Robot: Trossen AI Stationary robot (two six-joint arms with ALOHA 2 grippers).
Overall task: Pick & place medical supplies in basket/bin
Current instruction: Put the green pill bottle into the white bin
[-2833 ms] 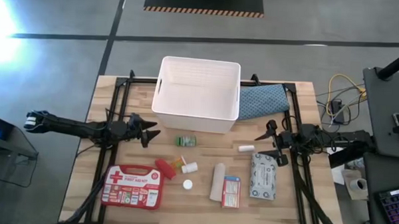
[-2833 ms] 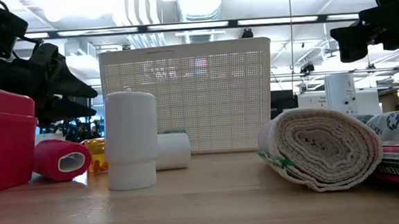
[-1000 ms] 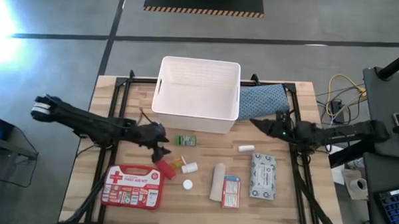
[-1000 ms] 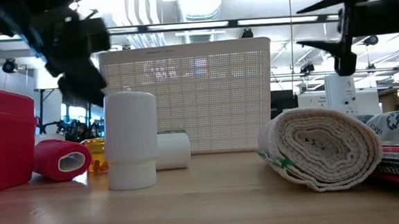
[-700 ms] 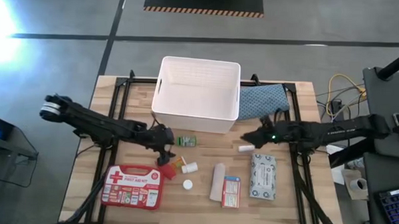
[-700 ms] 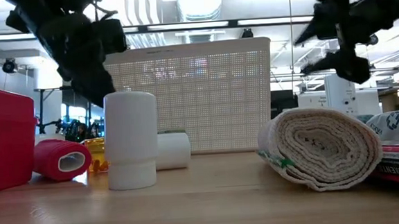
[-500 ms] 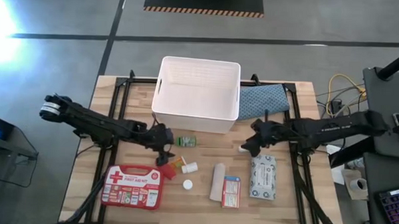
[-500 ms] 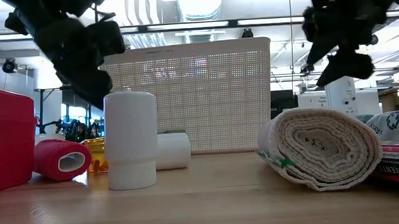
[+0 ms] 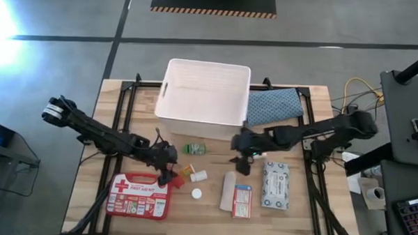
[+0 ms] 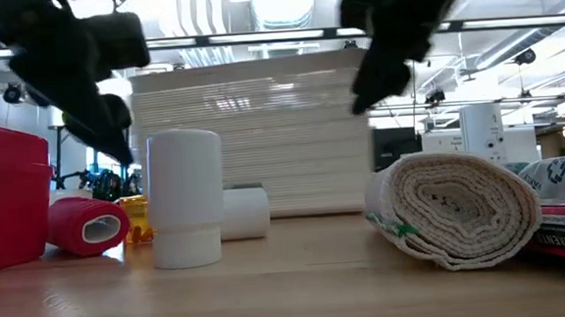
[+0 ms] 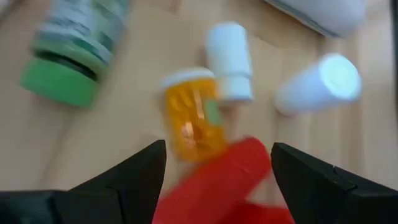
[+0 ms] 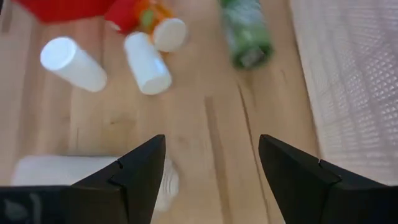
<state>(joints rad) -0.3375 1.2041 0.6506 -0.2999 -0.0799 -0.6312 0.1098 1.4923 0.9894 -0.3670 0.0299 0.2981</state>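
The white bin point(image 9: 203, 96) stands at the far middle of the table. My left gripper point(image 9: 167, 170) is open and low; in its wrist view point(image 11: 217, 155) its fingers stand on either side of a red roll point(image 11: 230, 180) and an orange bottle point(image 11: 189, 121), touching neither. A green-capped bottle point(image 9: 195, 148), a white bottle point(image 9: 198, 176) and a white vial point(image 9: 196, 194) lie nearby. The red first-aid case point(image 9: 139, 195) lies at the near left. My right gripper point(image 9: 240, 155) is open over bare wood point(image 12: 211, 146), beside the bin's near right corner point(image 12: 348, 81).
A white roll point(image 9: 228, 190), a red-white box point(image 9: 241, 201) and a grey wipes pack point(image 9: 276, 185) lie at the near right. A blue-grey cloth pouch point(image 9: 273, 106) lies right of the bin. Black frame rails run along both table sides.
My left gripper has gone toward the near edge, over the red roll and orange bottle. My right gripper has gone toward the table's left along the bin's near side. The bin has slid a little toward the left and shows blurred in the low view.
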